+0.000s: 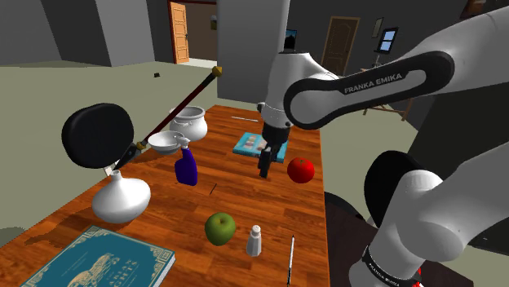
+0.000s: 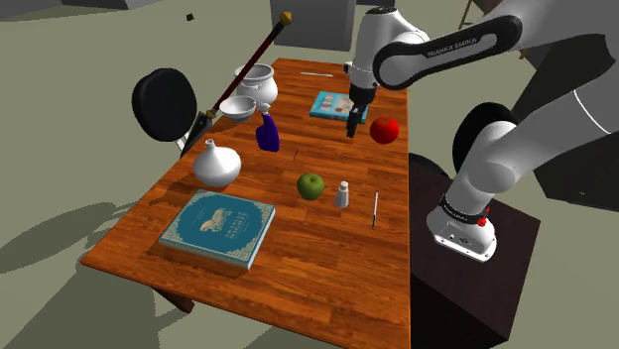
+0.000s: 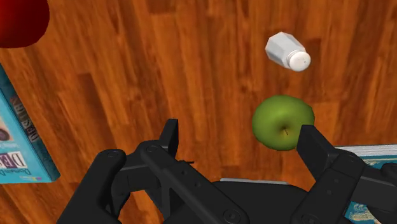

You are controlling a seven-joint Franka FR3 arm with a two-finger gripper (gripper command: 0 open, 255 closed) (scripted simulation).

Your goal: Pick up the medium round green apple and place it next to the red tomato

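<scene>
A green apple (image 1: 219, 228) (image 2: 311, 185) rests on the wooden table (image 1: 245, 196) toward its near end, with a white shaker (image 1: 254, 241) (image 3: 287, 51) close beside it. The red tomato (image 1: 301, 169) (image 2: 385, 130) lies farther back by the table's edge on the stand's side. My black gripper (image 1: 265, 167) (image 2: 351, 127) hangs above the table just beside the tomato, well away from the apple. In the wrist view the gripper (image 3: 242, 143) is open and holds nothing. The apple (image 3: 283, 122) shows on the table far beneath, close to one fingertip (image 3: 313, 145).
A small teal book (image 1: 249, 144) lies behind the gripper. A blue bottle (image 1: 187, 166), white vase (image 1: 121, 198), white bowl (image 1: 168, 142) and white pot (image 1: 191, 122) stand along the far side. A large teal book (image 1: 102, 261) and a thin rod (image 1: 290, 259) lie at the near end.
</scene>
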